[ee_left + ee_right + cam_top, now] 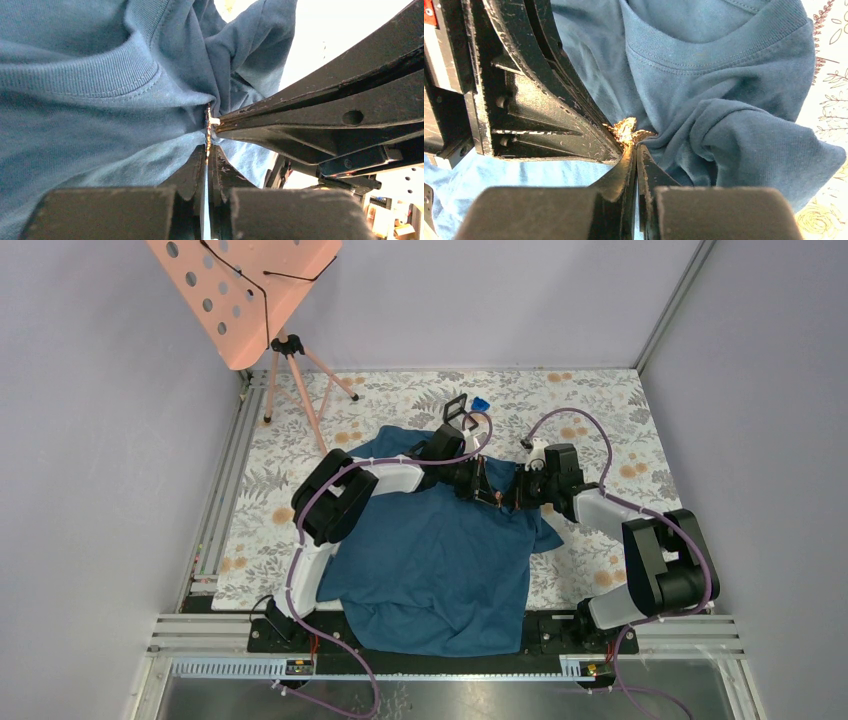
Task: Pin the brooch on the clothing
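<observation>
both grippers meet over the dark teal t-shirt, just below its ribbed collar. the brooch sits there against a bunched fold of fabric, between the two sets of tips. the left gripper has its fingers narrow, almost together, with the edge of the brooch in the gap. the right gripper is also squeezed nearly closed, pinching the brooch from the other side.

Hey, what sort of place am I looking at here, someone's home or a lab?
Most likely a robot test cell in a lab, not a home: the left arm and the right arm bolted to an aluminium rail frame, with plain walls close around the table.
</observation>
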Robot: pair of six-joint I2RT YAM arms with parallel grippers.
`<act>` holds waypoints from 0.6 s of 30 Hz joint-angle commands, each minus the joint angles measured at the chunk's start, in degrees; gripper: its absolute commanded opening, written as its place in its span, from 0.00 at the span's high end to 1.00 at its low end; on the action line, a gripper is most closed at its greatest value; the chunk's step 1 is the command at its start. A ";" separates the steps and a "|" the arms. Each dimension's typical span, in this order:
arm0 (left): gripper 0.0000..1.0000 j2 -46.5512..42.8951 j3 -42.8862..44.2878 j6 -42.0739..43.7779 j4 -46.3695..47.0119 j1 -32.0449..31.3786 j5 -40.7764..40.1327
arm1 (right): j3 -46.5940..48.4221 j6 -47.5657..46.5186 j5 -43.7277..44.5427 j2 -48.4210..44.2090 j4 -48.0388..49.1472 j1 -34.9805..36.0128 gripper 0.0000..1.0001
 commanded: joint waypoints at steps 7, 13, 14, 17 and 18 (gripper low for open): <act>1.00 -0.85 4.10 3.69 5.79 -2.33 4.32 | 3.90 0.22 -9.60 1.58 -0.27 3.09 0.98; 1.00 -0.87 4.53 4.46 5.38 -2.59 4.69 | 4.50 -0.07 -9.88 2.03 -0.80 3.25 0.98; 1.00 -0.86 4.62 4.62 5.34 -2.71 4.86 | 4.52 0.02 -9.79 2.09 -0.80 3.28 0.98; 1.00 -0.96 4.74 5.21 5.25 -3.05 5.23 | 5.01 0.02 -9.63 2.59 -1.35 3.31 0.98; 1.00 -1.05 4.76 5.47 5.29 -3.12 5.34 | 5.28 -0.11 -9.74 2.84 -1.67 3.29 0.98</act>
